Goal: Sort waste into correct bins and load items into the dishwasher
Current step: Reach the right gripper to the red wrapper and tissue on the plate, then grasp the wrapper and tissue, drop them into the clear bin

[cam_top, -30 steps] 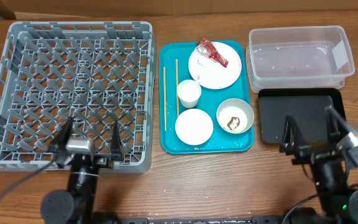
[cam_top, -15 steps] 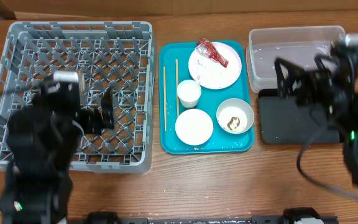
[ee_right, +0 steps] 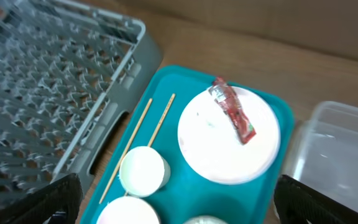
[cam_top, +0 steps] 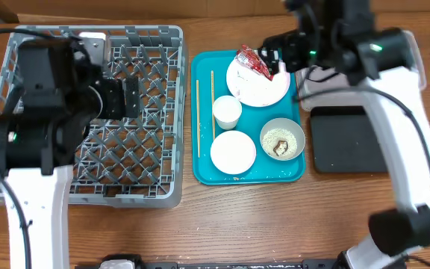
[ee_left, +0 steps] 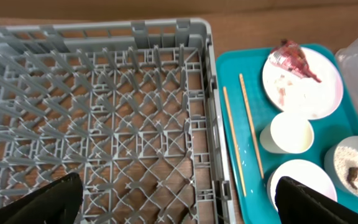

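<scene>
The right gripper (ee_right: 179, 208) is held wide open and empty above the teal tray (ee_right: 166, 81), where the red wrapper (ee_right: 234, 118) lies across the plate (ee_right: 216, 152). The left gripper (ee_left: 179, 202), equally spread and empty, is poised over the grey rack (ee_left: 104, 124). If the right gripper is lowered too far, the plate rim could be pinched with the wrapper.
</scene>
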`<state>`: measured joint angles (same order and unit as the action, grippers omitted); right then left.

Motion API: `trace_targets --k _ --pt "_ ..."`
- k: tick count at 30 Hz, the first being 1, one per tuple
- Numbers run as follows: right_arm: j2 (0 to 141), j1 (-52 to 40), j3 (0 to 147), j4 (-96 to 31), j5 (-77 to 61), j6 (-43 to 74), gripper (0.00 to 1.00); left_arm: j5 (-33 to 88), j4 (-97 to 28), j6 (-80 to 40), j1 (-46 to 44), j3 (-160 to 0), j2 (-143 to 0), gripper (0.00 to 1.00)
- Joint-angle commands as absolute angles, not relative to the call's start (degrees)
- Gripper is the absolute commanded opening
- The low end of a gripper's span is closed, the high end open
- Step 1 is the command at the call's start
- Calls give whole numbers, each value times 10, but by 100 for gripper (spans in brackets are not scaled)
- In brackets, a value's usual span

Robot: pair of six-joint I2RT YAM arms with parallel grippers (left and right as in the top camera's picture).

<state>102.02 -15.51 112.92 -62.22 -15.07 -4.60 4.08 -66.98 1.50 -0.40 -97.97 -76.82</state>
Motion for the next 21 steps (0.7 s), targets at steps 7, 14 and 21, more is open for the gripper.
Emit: trace_targets --k 7,14,21 --pt "1141 -156 1147 -573 -135 -48 100 40 -686 17 -4 -995 -833 100" --pt "1244 -178 1147 -528 7 -98 99 39 -686 17 -4 -995 -845 100" --pt "1311 -179 1147 -498 19 -138 98 39 -686 17 -4 -995 -848 100"
